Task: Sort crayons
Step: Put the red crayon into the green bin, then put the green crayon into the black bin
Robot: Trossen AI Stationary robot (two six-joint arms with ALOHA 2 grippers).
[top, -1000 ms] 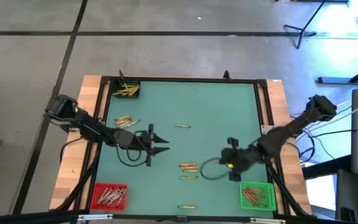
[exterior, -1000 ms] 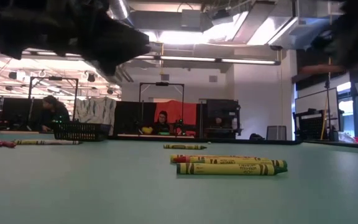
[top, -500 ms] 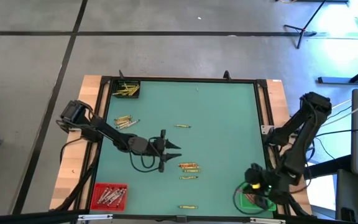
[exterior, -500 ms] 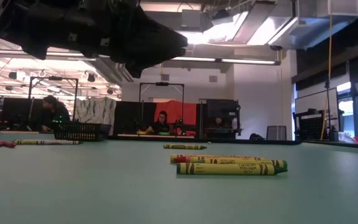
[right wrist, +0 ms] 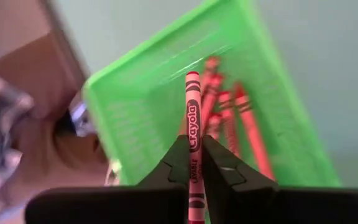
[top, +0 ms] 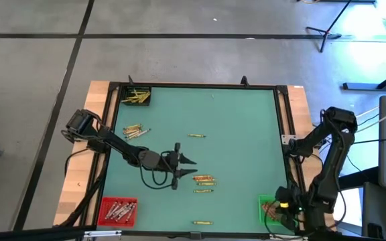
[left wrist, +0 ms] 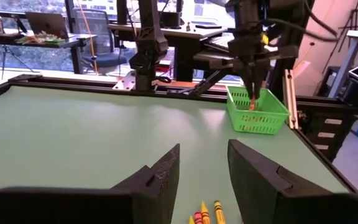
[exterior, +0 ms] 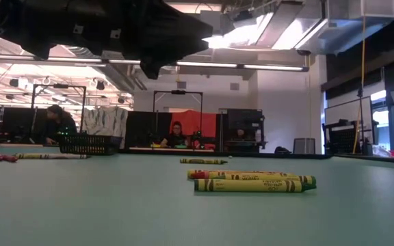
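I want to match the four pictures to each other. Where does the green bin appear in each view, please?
High view: the green bin sits at the table's near right corner, partly under the right gripper.
Low view: not in it.
Left wrist view: far across the table, beyond the open left gripper.
Right wrist view: it fills the middle, below the held crayon.
Shared landmark: that red-orange crayon, held over the bin.

Robotics lab: desks (left wrist: 166,31), ceiling strip lights (exterior: 265,66).
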